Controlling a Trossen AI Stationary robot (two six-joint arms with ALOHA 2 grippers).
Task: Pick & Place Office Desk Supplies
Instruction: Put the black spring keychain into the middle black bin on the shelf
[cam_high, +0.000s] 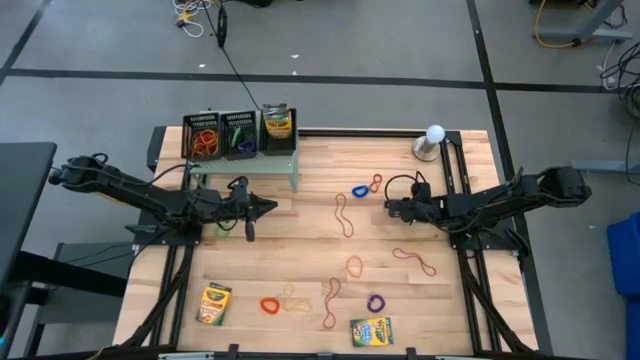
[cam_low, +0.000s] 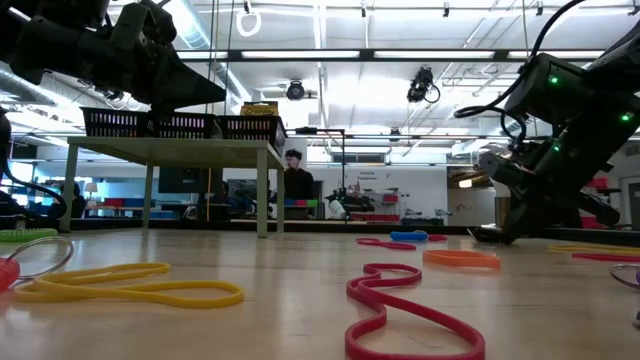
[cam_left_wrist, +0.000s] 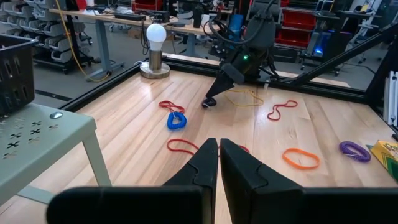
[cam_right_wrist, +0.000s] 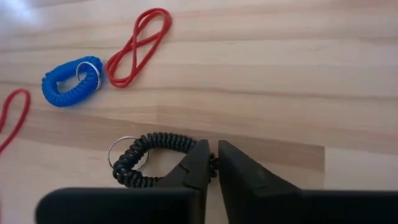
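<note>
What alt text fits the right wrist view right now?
The right gripper pinches a black coiled band with a metal ring, lying on the wooden table. Beyond it lie a blue coiled band and a red rubber band.

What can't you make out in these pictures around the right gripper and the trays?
- Right gripper, right wrist view: its fingers cover part of the black coiled band, so lift is unclear.
- Black mesh trays, high view: contents too small.
- Low view: tray walls hide contents.
</note>
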